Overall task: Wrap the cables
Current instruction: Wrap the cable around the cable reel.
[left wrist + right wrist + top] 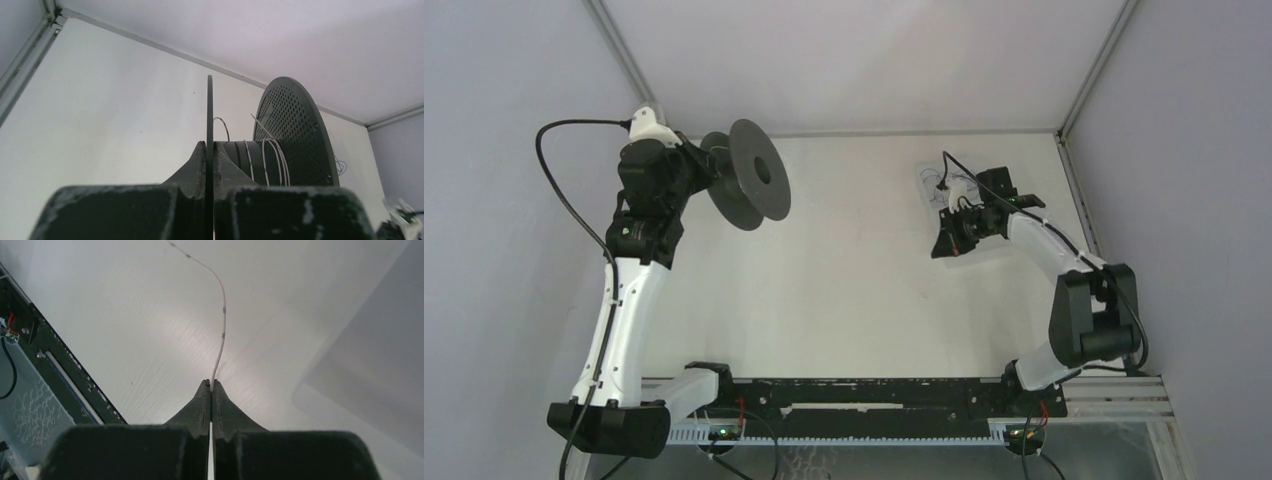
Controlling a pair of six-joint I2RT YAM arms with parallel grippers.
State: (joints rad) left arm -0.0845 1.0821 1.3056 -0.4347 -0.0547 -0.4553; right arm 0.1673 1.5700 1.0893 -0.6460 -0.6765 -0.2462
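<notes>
Right claw (212, 384) pinches the cable (223, 325); left claw (210, 148) clamps the spool (295, 135)

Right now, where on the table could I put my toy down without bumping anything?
The big white middle of the table is bare, between the black spool and the right gripper. The back right corner is crowded: the cables lie looped there.

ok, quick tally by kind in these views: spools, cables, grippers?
Black spool: 1, its flange clamped in the left gripper
Whitish cable: 1 that I can trace, pinched in the right gripper
Grippers: 2, both shut
Total: 4
</notes>
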